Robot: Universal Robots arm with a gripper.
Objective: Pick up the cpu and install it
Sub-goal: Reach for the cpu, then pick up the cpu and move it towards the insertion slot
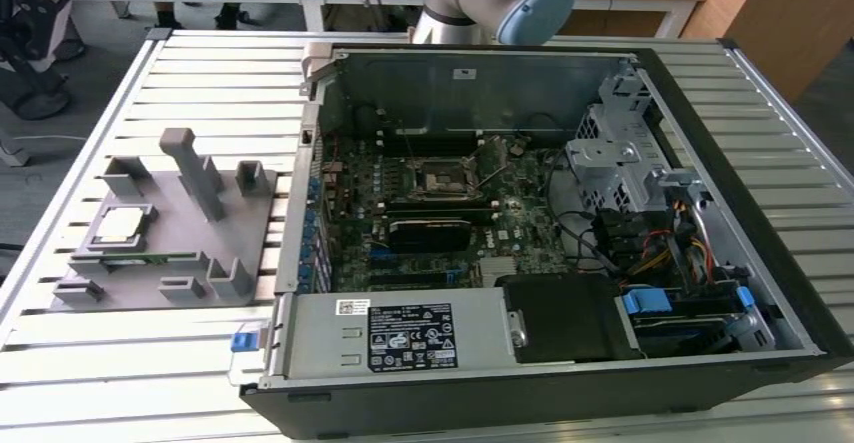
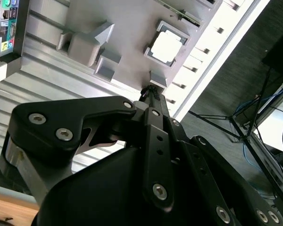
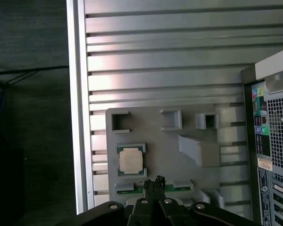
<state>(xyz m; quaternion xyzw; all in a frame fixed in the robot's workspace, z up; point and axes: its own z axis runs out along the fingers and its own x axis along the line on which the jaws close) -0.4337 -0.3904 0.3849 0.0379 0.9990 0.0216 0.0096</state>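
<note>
The cpu [image 3: 131, 160] lies flat, silver top up, in a framed recess of the grey tray [image 3: 155, 146]. In both wrist views it sits near the gripper [image 3: 153, 181] but clearly apart from it, with nothing touching it. The claw's fingertips [image 2: 150, 90] are pressed together and hold nothing. In the exterior view the cpu [image 1: 120, 223] is on the part of the tray [image 1: 200, 253] towards the exterior view's left, close to that edge of the slatted table [image 1: 214, 73]. The open computer case [image 1: 747, 163] stands just beside the tray on the exterior view's right, with the black socket frame [image 1: 438, 176] on the board inside it. A tall post [image 1: 194, 168] and several shorter blocks rise from the tray around the cpu. Bare slats lie open on the tray's far and near sides. The arm [image 1: 494, 3] is cut off by the picture's top edge in the exterior view. In the wrist views the gripper's black body covers one end of the tray, and a thin green strip [image 3: 127, 189] beside the fingertips is partly hidden and hard to identify.
</note>
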